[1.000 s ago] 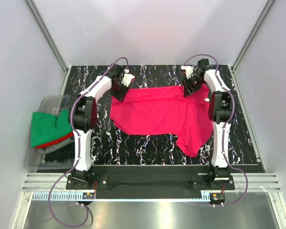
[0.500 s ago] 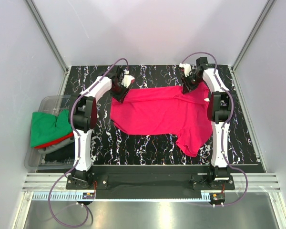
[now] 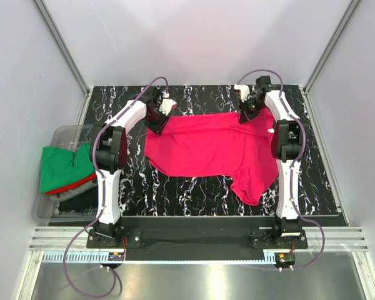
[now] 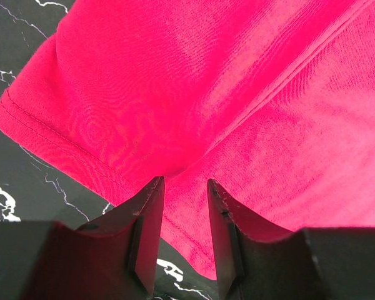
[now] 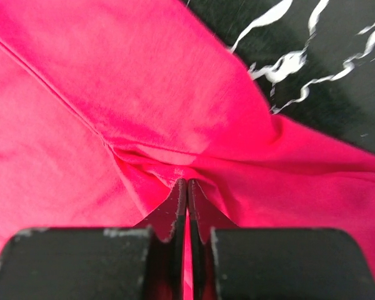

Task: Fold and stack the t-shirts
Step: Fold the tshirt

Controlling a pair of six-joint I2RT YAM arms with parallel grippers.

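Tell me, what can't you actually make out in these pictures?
Dark t-shirt: top view, mostly buried under the green t-shirt and red t-shirt in the bin.
Left gripper: left wrist view, fingers slightly apart on the pink t-shirt; whether they pinch it is unclear.
Pink t-shirt's far corners: top view, covered by both grippers; the right gripper is shut on it.

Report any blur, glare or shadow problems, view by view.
Top external: evenly lit and sharp, with glare only on the metal sheet at the near edge. Left wrist: the crimson t-shirt is crisp, weave visible, shaded toward the bottom. Right wrist: the shirt is soft, and the table veins are out of focus.
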